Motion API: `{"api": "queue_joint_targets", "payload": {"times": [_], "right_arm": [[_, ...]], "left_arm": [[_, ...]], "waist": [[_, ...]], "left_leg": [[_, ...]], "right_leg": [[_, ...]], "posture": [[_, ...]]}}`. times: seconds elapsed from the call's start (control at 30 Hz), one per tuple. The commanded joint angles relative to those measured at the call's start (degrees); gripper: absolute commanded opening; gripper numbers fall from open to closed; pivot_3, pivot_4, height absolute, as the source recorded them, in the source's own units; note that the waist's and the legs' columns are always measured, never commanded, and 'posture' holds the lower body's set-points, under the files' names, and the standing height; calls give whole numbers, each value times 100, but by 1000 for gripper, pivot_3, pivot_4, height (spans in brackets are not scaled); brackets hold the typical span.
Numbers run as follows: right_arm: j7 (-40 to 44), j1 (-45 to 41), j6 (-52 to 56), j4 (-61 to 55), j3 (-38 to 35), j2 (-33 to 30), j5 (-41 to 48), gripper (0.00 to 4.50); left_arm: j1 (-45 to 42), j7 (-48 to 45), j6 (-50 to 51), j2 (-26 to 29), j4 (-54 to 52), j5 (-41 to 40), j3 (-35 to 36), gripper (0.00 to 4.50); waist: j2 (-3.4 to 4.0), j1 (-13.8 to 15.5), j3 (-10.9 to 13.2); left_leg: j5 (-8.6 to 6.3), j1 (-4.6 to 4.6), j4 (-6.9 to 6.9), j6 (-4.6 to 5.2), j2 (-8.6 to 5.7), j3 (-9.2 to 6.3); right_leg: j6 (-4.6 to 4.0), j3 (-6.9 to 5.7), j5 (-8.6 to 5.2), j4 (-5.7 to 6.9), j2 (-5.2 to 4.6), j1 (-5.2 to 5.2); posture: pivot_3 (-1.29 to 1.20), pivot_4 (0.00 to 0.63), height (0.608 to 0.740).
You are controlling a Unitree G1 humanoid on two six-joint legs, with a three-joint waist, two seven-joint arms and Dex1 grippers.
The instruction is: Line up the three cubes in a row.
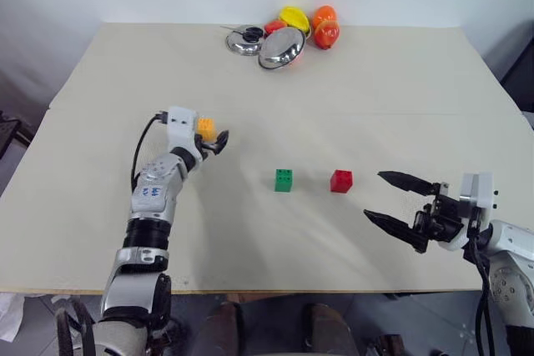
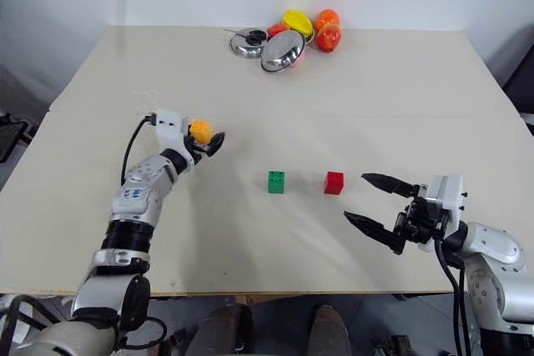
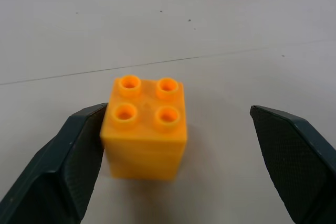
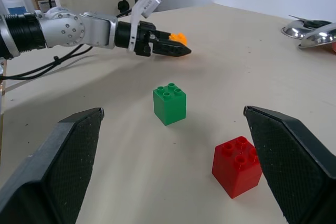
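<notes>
The orange-yellow cube (image 3: 144,129) stands on the table between the fingers of my open left gripper (image 1: 219,141), close against one finger (image 3: 73,156) and well apart from the other. The green cube (image 1: 284,179) and the red cube (image 1: 340,181) sit side by side near the middle of the table, a short gap between them. The orange-yellow cube (image 1: 205,127) lies to their left and a little farther back. My right gripper (image 1: 373,195) hovers open to the right of the red cube, pointing toward it, with nothing between its fingers.
At the table's far edge lie two shiny steel bowls (image 1: 282,46) and rounded orange, yellow and red toys (image 1: 324,26). The cream table (image 1: 100,231) is bare around the cubes.
</notes>
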Motion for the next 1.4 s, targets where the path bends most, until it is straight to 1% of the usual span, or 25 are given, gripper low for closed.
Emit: {"api": "queue_joint_targets", "payload": {"times": [0.03,0.13,0.33,0.37,0.4,0.47,0.57,0.6,0.63,0.67,0.73,0.8,0.87,0.93,1.03,1.1,1.2,1.4], "right_arm": [[-124,27,10,-274,-10,57,82,4500],[-181,72,-7,-318,-39,70,81,4500],[-222,150,-70,-342,-57,95,67,4500],[-220,171,-80,-348,-62,99,64,4500],[-220,186,-88,-352,-65,101,63,4500],[-218,206,-100,-360,-70,96,59,4500],[-211,323,-122,-441,-153,68,66,4500],[-215,395,-110,-489,-224,39,89,4500],[-185,521,-92,-548,-341,-20,119,4500],[-163,611,-77,-592,-424,-61,141,4500],[-87,825,-23,-643,-649,-199,207,4500],[25,1078,49,-673,-926,-369,276,4500],[143,1338,110,-711,-1179,-514,345,4500],[216,1558,180,-752,-1375,-606,419,4500],[295,1862,254,-859,-1604,-655,478,4500],[282,1957,290,-951,-1680,-634,522,4500],[245,2119,338,-1097,-1775,-603,578,4500],[371,2493,300,-1109,-2066,-576,542,4500]], "left_arm": [[-212,248,-300,72,320,186,25,4478],[-224,332,-368,59,368,167,93,3885],[-270,112,-655,103,664,129,94,2117],[-290,35,-687,114,741,115,94,1728],[-305,-17,-714,121,798,107,96,1490],[-348,-156,-857,172,933,96,109,1500],[-378,-971,-1385,338,1069,-86,144,1500],[-377,-1744,-1714,442,1058,-279,136,1500],[-358,-2782,-2133,639,1046,-410,3,1500],[-356,-3533,-2445,778,1071,-498,-87,1500],[-409,-5120,-2665,1088,1191,-702,-281,1500],[-596,-6315,-2692,1353,1459,-722,-505,1500],[-787,-6901,-2844,1463,1750,-568,-701,1500],[-943,-7233,-2989,1449,2043,-492,-803,1500],[-1055,-7625,-3465,1395,2562,-222,-1026,1500],[-1124,-7566,-3736,1357,2919,-91,-1079,1500],[-1267,-7429,-3827,1240,3316,-11,-1059,1500],[-1384,-7398,-3940,1199,3687,126,-1008,1500]], "waist": [[0,12,0],[-1,22,0],[-1,34,1],[-1,34,0],[-1,34,0],[-1,28,0],[-1,26,0],[-1,26,0],[-1,25,0],[-1,24,1],[1,23,0],[0,34,0],[0,56,0],[0,59,0],[0,42,0],[-1,28,1],[-2,22,1],[-6,35,3]], "left_leg": [[0,0,0,0,0,0],[0,-2,0,0,0,0],[0,-3,2,0,0,0],[0,-3,1,0,0,0],[0,-3,1,0,0,0],[0,-3,1,0,0,0],[0,-2,0,0,0,1],[0,-4,0,0,0,1],[0,-4,-1,0,0,1],[0,-6,-4,0,0,4],[-1,-6,-11,-2,2,9],[-2,-3,-15,-1,3,16],[-3,-5,-12,1,3,17],[-5,-4,-11,5,4,17],[-7,-4,-9,8,5,17],[-7,-4,-10,9,6,18],[-9,-4,-10,11,6,19],[-12,-6,-5,16,7,19]], "right_leg": [[0,0,0,-1,0,0],[2,1,1,-3,0,0],[2,0,1,-3,0,0],[2,0,1,-3,0,0],[2,0,1,-3,0,0],[2,0,1,-3,0,0],[2,0,1,-3,1,0],[2,0,1,-3,1,-2],[2,0,1,-4,1,-3],[2,0,1,-6,1,-7],[1,1,1,-13,3,-9],[2,1,1,-20,3,-7],[2,0,1,-17,3,-7],[2,0,1,-19,3,-7],[3,1,2,-17,3,-6],[3,0,2,-17,3,-6],[4,0,2,-17,3,-7],[5,1,3,-17,2,-7]], "posture": [[0,150,740],[0,150,740],[0,150,740],[0,150,740],[0,150,740],[0,150,740],[0,150,740],[0,150,740],[0,150,740],[0,150,740],[0,150,740],[0,150,740],[0,150,740],[0,150,740],[0,150,740],[0,150,740],[0,150,740],[0,150,740]]}}
